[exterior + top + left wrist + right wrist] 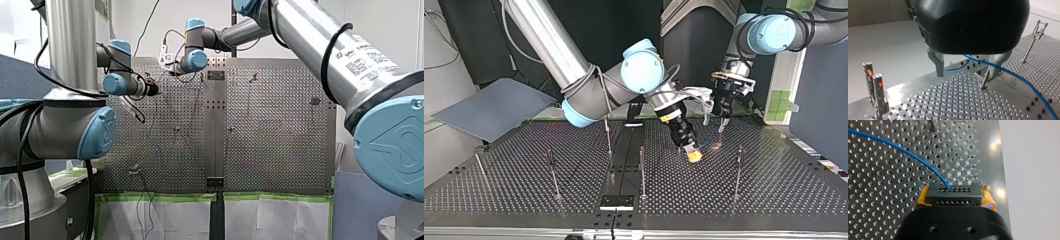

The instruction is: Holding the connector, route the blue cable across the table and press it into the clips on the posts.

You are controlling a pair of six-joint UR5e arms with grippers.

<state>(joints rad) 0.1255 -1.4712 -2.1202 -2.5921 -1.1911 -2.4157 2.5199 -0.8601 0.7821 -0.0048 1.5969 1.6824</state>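
Note:
In the right wrist view my right gripper [955, 197] is shut on a black multi-hole connector [953, 191], yellow pads on both sides. The blue cable [898, 147] leaves the connector and arcs away over the perforated plate. In the top view that gripper [694, 156] hovers low over the plate [774, 190], right of centre. My left gripper [968, 71] is open, its metal fingers [939, 65] wide apart. The blue cable [1023, 81] passes between them without being pinched. A thin post [985, 81] stands by one finger. The left gripper [723, 122] hangs just behind my right one.
Several thin clip posts stand on the plate, among them post [553, 172], post [642, 170] and post [738, 170]. A clip post [874, 92] with orange inserts stands beside the left gripper, another clip post [1039, 30] further off. A grey sheet [489, 107] lies beyond the plate's edge.

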